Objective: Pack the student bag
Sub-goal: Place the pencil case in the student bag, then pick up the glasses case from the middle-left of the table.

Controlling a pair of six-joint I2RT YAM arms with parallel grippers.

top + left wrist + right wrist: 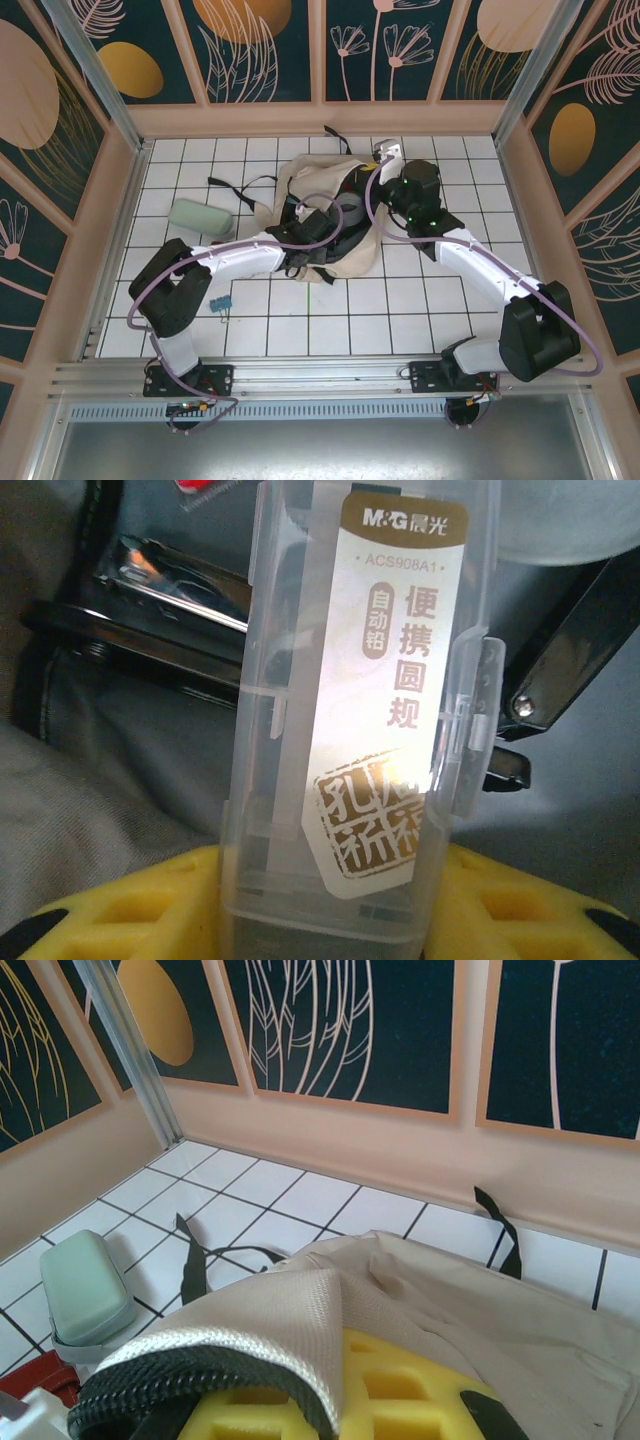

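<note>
The student bag, cream fabric with black straps, lies open at the table's centre. My left gripper reaches down into its mouth. In the left wrist view it is opening around a clear plastic case with a gold-and-white label, the yellow pads on both sides; the bag's dark grey lining lies behind. My right gripper holds the bag's far right rim. Cream fabric with a black zipper edge is folded over its yellow fingers, and the gripper is shut on it.
A mint-green case lies left of the bag, seen too in the right wrist view. A small blue item sits near the left arm. Black straps trail on the tiles. A shiny metal clip rests inside the bag. Walls enclose the table.
</note>
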